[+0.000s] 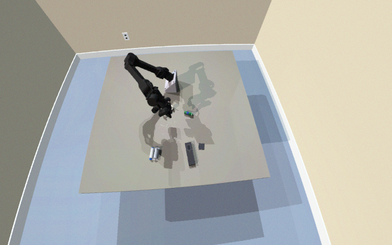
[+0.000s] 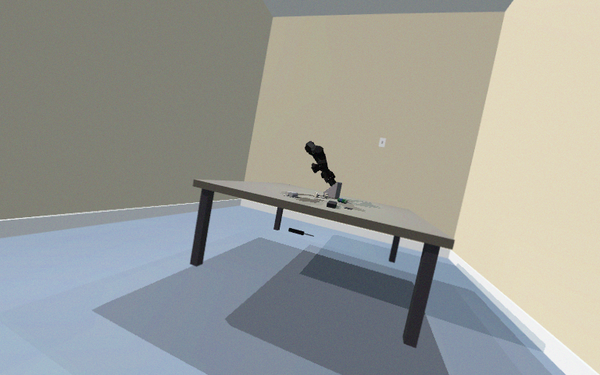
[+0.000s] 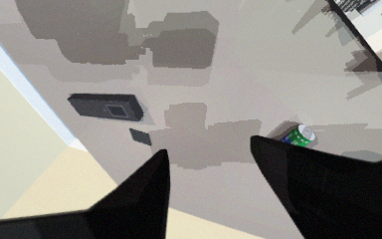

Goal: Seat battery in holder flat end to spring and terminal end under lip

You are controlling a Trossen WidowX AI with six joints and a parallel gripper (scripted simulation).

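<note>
The green battery (image 1: 188, 113) (image 2: 341, 200) (image 3: 299, 135) lies on its side on the table. My gripper (image 1: 170, 116) (image 3: 209, 149) is partly open with nothing between its fingers. It hangs above the table, to the left of the battery in the top view. In the wrist view the battery lies beyond the right finger, which hides part of it. The pale holder (image 1: 172, 108) (image 2: 325, 195) is mostly hidden under the gripper in the top view, and its inside cannot be made out. The battery is outside the holder.
Two white-and-blue cylinders (image 1: 153, 153) (image 2: 291, 194) lie side by side near the front of the table. A long dark box (image 1: 190, 155) (image 2: 331, 204) (image 3: 90, 106) lies to their right, beside a small dark plate (image 1: 201, 146) (image 3: 140, 136). A screwdriver (image 2: 296, 231) shows below the table.
</note>
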